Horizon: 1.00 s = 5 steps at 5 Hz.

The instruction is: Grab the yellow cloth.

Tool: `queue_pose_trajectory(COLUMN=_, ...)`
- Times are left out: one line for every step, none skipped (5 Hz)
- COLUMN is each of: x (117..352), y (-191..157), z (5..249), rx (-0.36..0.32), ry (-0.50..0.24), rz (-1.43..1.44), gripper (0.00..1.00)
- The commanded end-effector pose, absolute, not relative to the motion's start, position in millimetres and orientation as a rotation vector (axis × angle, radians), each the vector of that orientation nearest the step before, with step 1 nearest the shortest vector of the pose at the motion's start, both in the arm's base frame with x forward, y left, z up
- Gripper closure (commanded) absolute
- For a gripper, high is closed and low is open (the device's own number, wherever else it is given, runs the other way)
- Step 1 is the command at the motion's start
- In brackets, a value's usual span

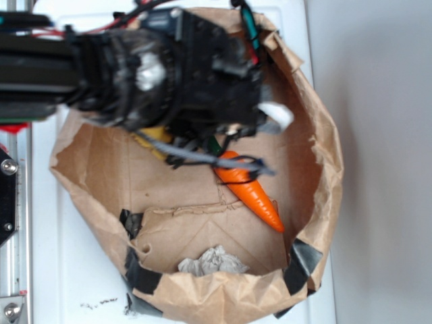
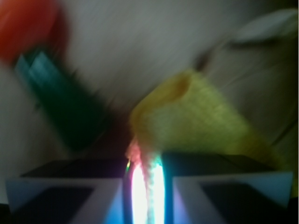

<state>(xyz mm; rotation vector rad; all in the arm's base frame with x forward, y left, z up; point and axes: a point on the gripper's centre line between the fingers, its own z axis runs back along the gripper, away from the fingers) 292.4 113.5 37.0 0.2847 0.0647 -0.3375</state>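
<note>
In the wrist view, the carrot [image 2: 28, 28] with its green top lies to the left, and the cloth [image 2: 201, 121] rises to the right from between the fingers [image 2: 147, 186], which are clenched on its near edge. Outside, the arm hides most of the cloth [image 1: 156, 137] inside the paper bag [image 1: 317, 169], so any lift likely goes straight up.

A white table [image 1: 54, 270] fills the exterior view, bright and evenly lit. On it sits a crumpled brown paper bag [image 1: 324, 155], its torn rim patched with black tape [image 1: 304, 263]. At the left edge runs a metal rail [image 1: 13, 229] with bolts. To the right, a plain pale grey surface [image 1: 385, 135]
</note>
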Motion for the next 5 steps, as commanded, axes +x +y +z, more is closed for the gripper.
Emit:
queue_pose_trajectory(x=319.2, y=100.4, z=115.8, rx=0.147, ry=-0.069, rz=-0.316, gripper=1.0)
queue_pose_trajectory(x=269.1, y=90.1, z=153.3, rx=0.09, ry=-0.079, rz=-0.314, gripper=1.0)
queue_pose_trajectory(x=231.6, y=88.1, z=183.0, rx=0.009, ry=-0.092, rz=-0.327, gripper=1.0)
queue_pose_trajectory(x=216.8, y=87.9, z=199.0, rx=0.012, ry=-0.118, rz=-0.284, gripper=1.0)
queue_pose_trajectory(x=237.5, y=87.8, z=193.6, rx=0.046, ry=-0.086, rz=-0.259, gripper=1.0)
